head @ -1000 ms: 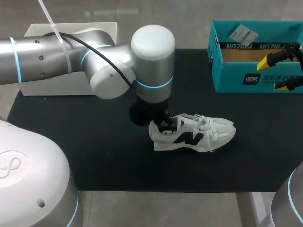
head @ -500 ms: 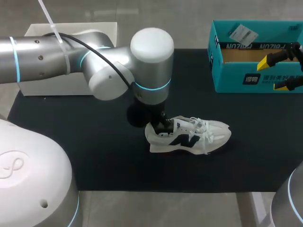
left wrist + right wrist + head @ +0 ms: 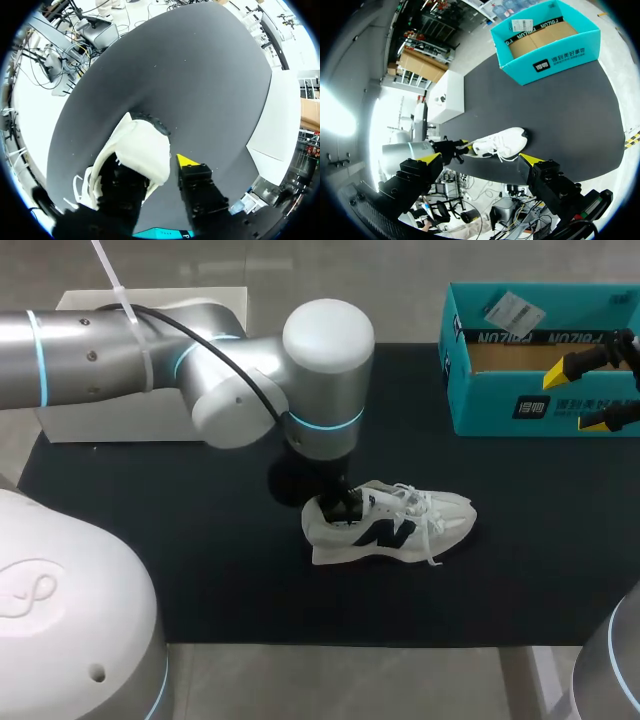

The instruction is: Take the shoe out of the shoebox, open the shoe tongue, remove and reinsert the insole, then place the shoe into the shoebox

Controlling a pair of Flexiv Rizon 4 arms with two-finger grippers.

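Observation:
A white sneaker with a dark side logo lies on its sole on the black mat, toe toward the right. My left gripper is at its heel. In the left wrist view one finger sits inside the sneaker and the yellow-tipped finger stands just outside the heel, with a thin gap, so the left gripper is open. The teal shoebox stands open at the back right. My right gripper hangs open and empty high up in front of it. The sneaker lies to the left of the right gripper.
A white block sits at the mat's back left, partly behind my left arm. A paper label hangs on the shoebox's back wall. Bare mat lies in front of the sneaker and between it and the box.
The sneaker slid a little to the left with my left gripper at its heel. The left fingers have spread apart. The right arm has not moved.

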